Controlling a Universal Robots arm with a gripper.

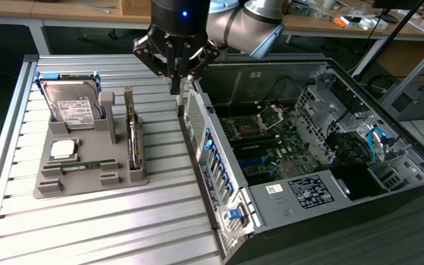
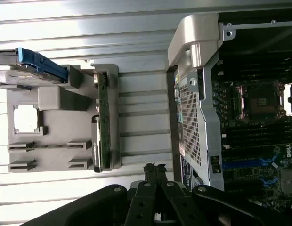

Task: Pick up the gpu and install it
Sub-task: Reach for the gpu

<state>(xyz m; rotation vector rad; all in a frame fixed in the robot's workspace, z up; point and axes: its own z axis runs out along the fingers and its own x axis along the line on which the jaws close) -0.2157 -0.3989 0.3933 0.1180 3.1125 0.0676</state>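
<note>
Arm (image 1: 250,19) cut off at exterior view's top edge; gpu (image 1: 133,141) lower edge sunk in holder (image 1: 86,178) slot

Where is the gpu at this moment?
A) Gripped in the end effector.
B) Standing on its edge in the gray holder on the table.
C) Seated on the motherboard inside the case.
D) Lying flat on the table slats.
B: the gpu stands on its edge in a slot of the gray holder, while the end effector hangs shut and empty, apart from it.
</note>
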